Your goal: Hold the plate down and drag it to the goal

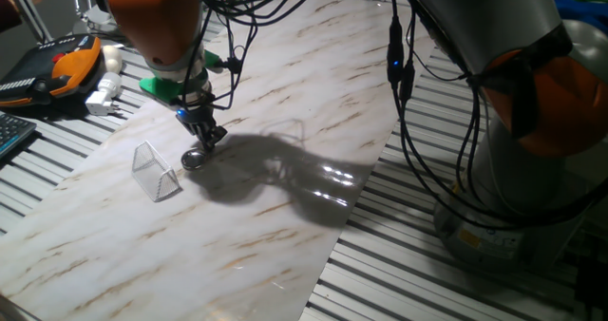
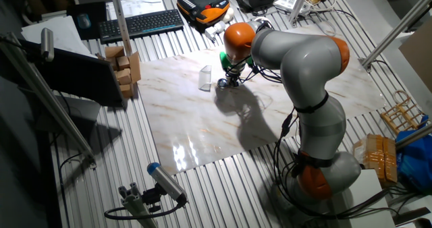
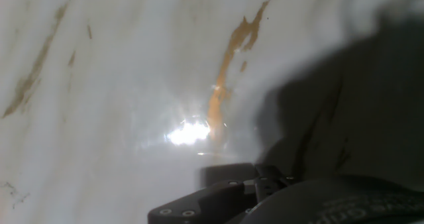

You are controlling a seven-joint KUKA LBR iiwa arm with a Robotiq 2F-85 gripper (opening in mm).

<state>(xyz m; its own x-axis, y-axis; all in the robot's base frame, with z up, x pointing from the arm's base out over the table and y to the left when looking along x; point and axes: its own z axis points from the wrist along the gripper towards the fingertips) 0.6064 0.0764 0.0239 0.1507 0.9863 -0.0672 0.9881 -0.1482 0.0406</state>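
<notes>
In one fixed view, the gripper (image 1: 206,134) stood tip-down on the marble tabletop (image 1: 285,198), its tip meeting the plate (image 1: 194,158), a single small shiny disc; the fingers looked drawn narrow together, pressing on the disc rather than clasping it, though the jaw gap was too small to read surely; the goal (image 1: 156,172), one clear plastic wedge, lay just beside the plate, to its left and slightly nearer the camera, apart from it; so the drag, as I judged it, called for a short slide toward that wedge, with downward pressure kept so the disc would not slip free.

In the other fixed view, the one arm reached across the tabletop (image 2: 202,127); the gripper (image 2: 229,79) sat at the right edge of the plate (image 2: 222,84), with the goal (image 2: 205,77) just to its left; one plate, one goal, one gripper counted.

In the hand view, only blurred marble and a bright glare showed above the dark gripper body; neither plate nor goal could be made out.
</notes>
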